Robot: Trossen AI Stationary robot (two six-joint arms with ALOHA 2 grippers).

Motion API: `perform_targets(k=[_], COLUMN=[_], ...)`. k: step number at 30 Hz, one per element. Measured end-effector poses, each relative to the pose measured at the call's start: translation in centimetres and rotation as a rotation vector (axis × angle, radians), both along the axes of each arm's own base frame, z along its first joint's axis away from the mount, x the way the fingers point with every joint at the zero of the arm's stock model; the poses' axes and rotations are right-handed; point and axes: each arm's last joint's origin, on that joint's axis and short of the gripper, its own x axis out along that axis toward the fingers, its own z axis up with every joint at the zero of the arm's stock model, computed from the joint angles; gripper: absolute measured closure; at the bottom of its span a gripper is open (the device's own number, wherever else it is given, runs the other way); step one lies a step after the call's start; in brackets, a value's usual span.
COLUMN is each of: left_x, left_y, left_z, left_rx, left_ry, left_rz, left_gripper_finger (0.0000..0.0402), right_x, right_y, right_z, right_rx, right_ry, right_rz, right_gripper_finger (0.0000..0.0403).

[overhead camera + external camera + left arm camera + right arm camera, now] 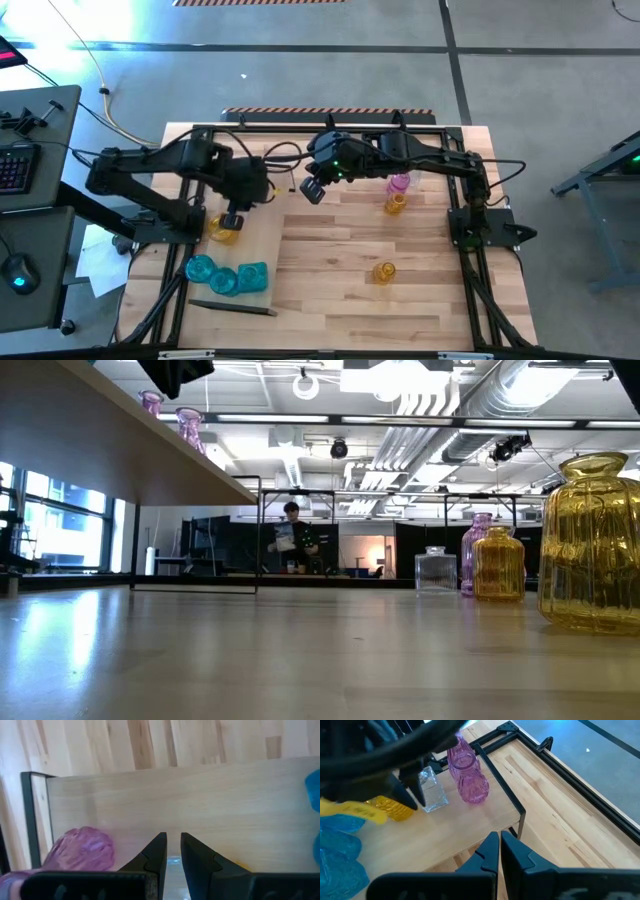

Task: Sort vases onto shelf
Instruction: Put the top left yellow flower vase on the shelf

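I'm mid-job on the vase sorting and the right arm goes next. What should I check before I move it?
1. Right tool shut and empty: ok.
2. Left tool free of the clear vase: cannot tell.
3. Nearer pink vase upright on the shelf: ok.
4. All vases on the shelf: not ok. An amber vase and others stand on the table.
5. Room between the arms above the shelf: cannot tell, looks tight.

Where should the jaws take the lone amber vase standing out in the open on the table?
Take the amber vase at its narrow neck, coming straight down from above. It stands upright, apart from the other vases, and its ribbed body looks wider than the neck. The right gripper is probably the nearer arm.
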Motion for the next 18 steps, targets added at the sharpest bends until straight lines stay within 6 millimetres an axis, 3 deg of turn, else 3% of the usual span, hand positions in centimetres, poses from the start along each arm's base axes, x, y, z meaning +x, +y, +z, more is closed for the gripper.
perform_targets(k=[8, 18], left_x=[-0.87, -1.01], left_y=[1.19, 1.18], left_z=[-0.23, -0.25], left_rx=[-0.031, -0.031], left_ry=[0.090, 0.102], left_rz=[0.015, 0.014], left_gripper_finger=[0.0353, 0.0353], right_x=[0.01, 0.04], right_y=[0.00, 0.00], right_z=[0.01, 0.04], right_rx=[0.000, -0.013], right_ry=[-0.001, -0.001], right_rz=[0.000, 0.012], right_gripper_finger=[0.0403, 0.0403])
